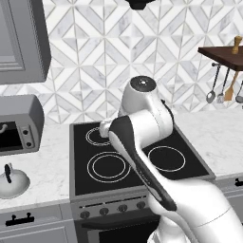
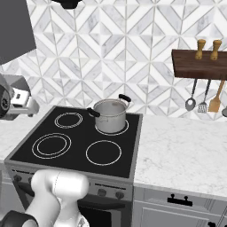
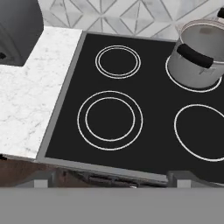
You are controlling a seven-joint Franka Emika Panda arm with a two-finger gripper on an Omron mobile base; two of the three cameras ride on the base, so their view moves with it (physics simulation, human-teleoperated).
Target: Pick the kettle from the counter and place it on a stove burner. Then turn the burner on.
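Our fingers stand wide and hold nothing, looking down over the cooktop. Its large double-ringed stove burner (image 3: 110,120) is bare; nothing is done yet. The kettle (image 1: 11,182) sits on the tabletop (image 1: 45,163) left of the stove, beyond reach.

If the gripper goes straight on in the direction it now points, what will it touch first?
Probably the black glass cooktop, on or near the stove burner with two wide rings; nothing stands between. Depth is unclear, so the exact spot is uncertain.
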